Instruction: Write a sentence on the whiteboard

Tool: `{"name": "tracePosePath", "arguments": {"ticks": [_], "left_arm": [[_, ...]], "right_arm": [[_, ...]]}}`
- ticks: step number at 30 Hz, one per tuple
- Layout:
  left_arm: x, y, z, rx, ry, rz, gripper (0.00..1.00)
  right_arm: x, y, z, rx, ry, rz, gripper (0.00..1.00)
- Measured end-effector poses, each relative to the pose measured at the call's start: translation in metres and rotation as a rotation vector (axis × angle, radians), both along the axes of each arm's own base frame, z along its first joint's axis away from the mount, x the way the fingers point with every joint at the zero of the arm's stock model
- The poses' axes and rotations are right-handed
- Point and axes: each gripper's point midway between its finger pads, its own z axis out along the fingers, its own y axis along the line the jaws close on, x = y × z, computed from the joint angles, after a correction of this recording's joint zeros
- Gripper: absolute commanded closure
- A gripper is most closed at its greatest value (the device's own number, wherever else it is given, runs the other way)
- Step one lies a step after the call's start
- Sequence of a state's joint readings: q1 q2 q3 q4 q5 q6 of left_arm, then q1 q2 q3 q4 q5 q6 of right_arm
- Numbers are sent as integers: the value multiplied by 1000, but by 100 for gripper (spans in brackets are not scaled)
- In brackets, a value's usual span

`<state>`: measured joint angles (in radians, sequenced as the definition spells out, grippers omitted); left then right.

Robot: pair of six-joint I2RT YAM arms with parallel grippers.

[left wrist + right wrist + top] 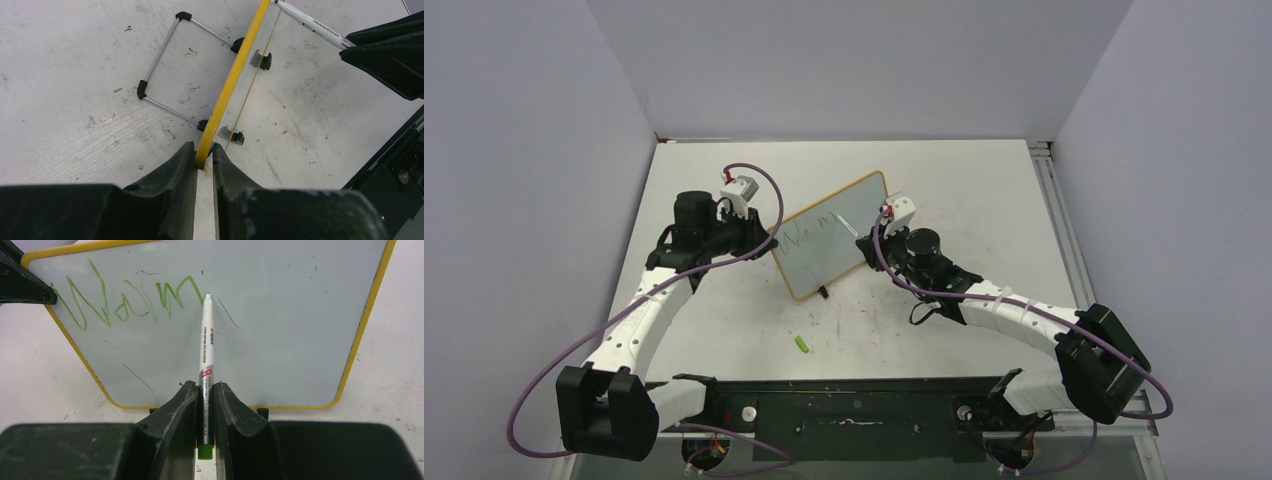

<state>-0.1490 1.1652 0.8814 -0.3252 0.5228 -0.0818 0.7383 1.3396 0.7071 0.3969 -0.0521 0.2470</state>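
Two grips noted: left gripper [203, 152] clamps the yellow edge of the whiteboard [290, 320] standing on the table [984, 190]; right gripper [204, 389], facing it, pinches a marker [206, 345], tip just right of the green writing [125, 300].

The small rectangular whiteboard [280, 330] has a glossy white face and a smooth yellow frame. Its thin stand [159, 56] looks like bare metal rod with black plastic corners. The white marker pen [206, 350] is shiny plastic. The pale surface [75, 100] is matt and scuffed.
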Motion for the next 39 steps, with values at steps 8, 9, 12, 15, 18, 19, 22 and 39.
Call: {"name": "tracePosePath", "arguments": {"ticks": [8,9,12,15,18,19,22,39], "left_arm": [[0,0,0,0,-1,0,100],[0,0,0,0,-1,0,100],[0,0,0,0,-1,0,100],[0,0,0,0,-1,0,100],[0,0,0,0,0,0,100],[0,0,0,0,0,0,100],[0,0,0,-2,0,-3,100],[-1,-1,0,-3,0,-5,100]], "right_arm": [[8,-7,3,3,-3,-38,95],[9,-9,2,4,-3,-43,95],[12,-12,3,6,-2,-55,95],[13,-12,3,8,-1,-57,95],[13,-12,3,8,-2,-57,95],[13,-12,3,7,-3,-56,95],[12,-12,6,7,-12,-54,95],[21,3,35,27,-80,-31,95]]}}
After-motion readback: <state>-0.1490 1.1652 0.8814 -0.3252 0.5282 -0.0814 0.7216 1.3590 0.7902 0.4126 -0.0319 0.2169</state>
